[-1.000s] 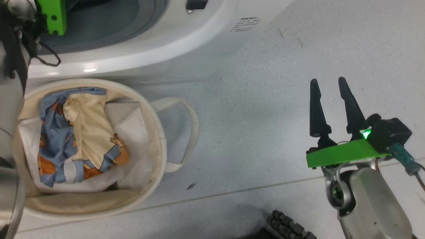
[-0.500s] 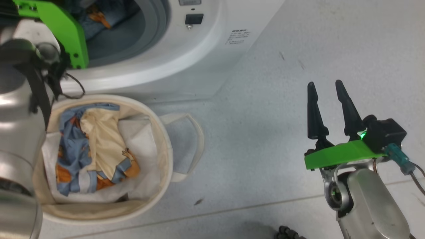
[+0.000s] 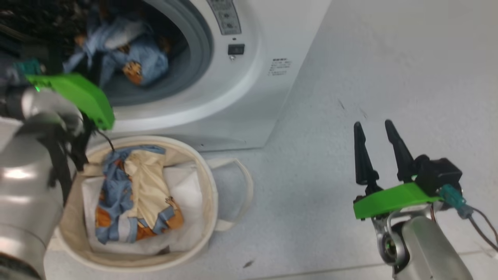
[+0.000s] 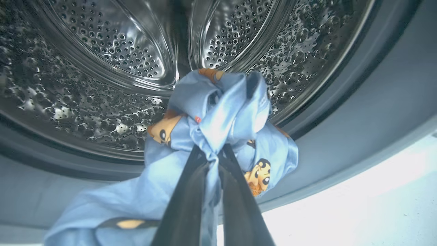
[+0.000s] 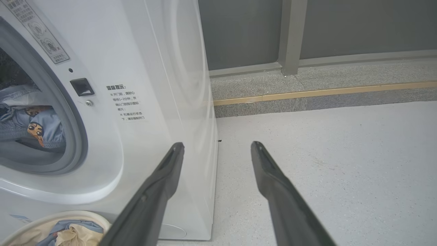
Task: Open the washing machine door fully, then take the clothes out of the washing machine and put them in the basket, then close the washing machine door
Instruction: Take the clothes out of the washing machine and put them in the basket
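**1. L gripper** [image 4: 212,151]: jaws pinched tight on a bunch of the held garment [image 4: 222,109]. Fabric knots up at the tips. The rest trails toward 7 o'clock of the L wrist view. The gripper sits at the mouth of the steel drum [image 4: 112,51], w/ the grey rubber ring [image 4: 358,119] running from 3 to 8 o'clock around it.

**2. Held garment:** light blue, orange-brown bear print. In the head view it is at 11 o'clock, inside the machine opening, blurred.

**3. Washing machine** [image 3: 253,85]: white front-loader at 11–12 o'clock of the head view. Black latch slot [image 3: 235,49] and a small text label [image 3: 278,67] sit at 3 o'clock of the opening.

**4. Basket** [image 3: 212,182]: cream canvas tub at 7 o'clock of the head view, upright on the floor [image 3: 350,58], just in front of the machine. Loop handle [image 3: 243,194] is on its 3 o'clock side.

**5. Clothes in basket** [image 3: 113,194]: blue bear-print fabric plus a cream part, bunched on a plain white sheet [image 3: 183,186].

**6. R gripper** [image 3: 372,124]: at 4 o'clock of the head view, fingers spread wide, nothing between them. It hovers over bare floor, well apart from basket and machine. In the R wrist view the machine is at 9–10 o'clock and a grey wall [image 5: 358,27] at 12–2 o'clock.
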### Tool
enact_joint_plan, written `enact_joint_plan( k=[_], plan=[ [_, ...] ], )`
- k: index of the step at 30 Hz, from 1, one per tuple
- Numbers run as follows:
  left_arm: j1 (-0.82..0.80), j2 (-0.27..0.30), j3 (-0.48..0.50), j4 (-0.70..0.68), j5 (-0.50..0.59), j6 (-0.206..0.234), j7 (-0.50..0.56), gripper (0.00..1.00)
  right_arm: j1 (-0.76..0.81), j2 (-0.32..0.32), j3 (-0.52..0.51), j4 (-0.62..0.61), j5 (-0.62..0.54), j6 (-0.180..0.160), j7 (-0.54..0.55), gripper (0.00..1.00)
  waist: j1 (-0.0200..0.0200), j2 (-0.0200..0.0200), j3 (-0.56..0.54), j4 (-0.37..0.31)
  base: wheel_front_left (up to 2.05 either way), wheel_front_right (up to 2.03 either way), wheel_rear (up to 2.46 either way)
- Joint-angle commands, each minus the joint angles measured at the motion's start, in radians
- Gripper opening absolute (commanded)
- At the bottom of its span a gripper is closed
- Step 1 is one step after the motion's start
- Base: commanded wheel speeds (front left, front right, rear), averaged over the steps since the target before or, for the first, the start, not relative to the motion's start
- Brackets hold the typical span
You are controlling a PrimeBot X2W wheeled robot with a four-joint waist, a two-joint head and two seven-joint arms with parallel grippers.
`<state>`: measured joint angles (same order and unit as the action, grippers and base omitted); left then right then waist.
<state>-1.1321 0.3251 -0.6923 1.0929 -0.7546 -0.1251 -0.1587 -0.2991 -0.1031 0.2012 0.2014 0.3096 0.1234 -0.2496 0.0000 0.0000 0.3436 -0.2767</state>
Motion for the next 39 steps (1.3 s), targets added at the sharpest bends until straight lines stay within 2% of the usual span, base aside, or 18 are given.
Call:
enact_joint_plan(
  k=[1, 9, 12, 17, 22, 31, 39],
  plan=[
    [-0.006, 0.047, 0.016, -0.027, -0.010, -0.005, -0.030, 0.00, 0.018, -0.008, 0.022, -0.023, 0.003, 0.007, -0.012, 1.00, 0.0000, 0.0000, -0.037, 0.021, 0.00, 0.00, 0.00],
    [0.129, 0.078, 0.042, -0.125, -0.050, -0.005, -0.102, 0.00, 0.055, -0.011, 0.038, -0.002, 0.005, 0.007, -0.012, 1.00, 0.0000, 0.0000, -0.125, 0.054, 0.00, 0.00, 0.00],
    [0.188, 0.093, 0.100, -0.222, -0.027, 0.001, -0.103, 0.00, 0.072, -0.016, 0.039, 0.004, 0.004, 0.007, -0.012, 1.00, 0.0000, 0.0000, -0.153, 0.072, 0.00, 0.00, 0.00],
    [0.323, 0.101, 0.199, -0.414, 0.028, 0.039, -0.103, 0.00, 0.096, -0.022, 0.039, 0.012, 0.002, 0.007, -0.012, 1.00, 0.0000, 0.0000, -0.194, 0.103, 0.00, 0.00, 0.00],
    [0.460, 0.095, 0.247, -0.582, 0.074, 0.068, -0.103, 0.00, 0.111, -0.026, 0.048, 0.017, 0.002, 0.007, -0.012, 1.00, 0.0000, 0.0000, -0.226, 0.127, 0.00, 0.00, 0.00],
    [0.649, 0.125, 0.285, -0.846, 0.123, 0.152, -0.103, 0.00, 0.128, -0.030, 0.049, 0.023, 0.001, 0.007, -0.012, 1.00, 0.0000, 0.0000, -0.250, 0.154, 0.00, 0.00, 0.00],
    [0.809, 0.175, 0.306, -1.150, 0.147, 0.262, -0.077, 0.00, 0.131, -0.038, 0.046, 0.022, 0.001, 0.007, -0.012, 1.00, 0.0000, 0.0000, -0.242, 0.172, 0.00, 0.00, 0.00]
  ],
)
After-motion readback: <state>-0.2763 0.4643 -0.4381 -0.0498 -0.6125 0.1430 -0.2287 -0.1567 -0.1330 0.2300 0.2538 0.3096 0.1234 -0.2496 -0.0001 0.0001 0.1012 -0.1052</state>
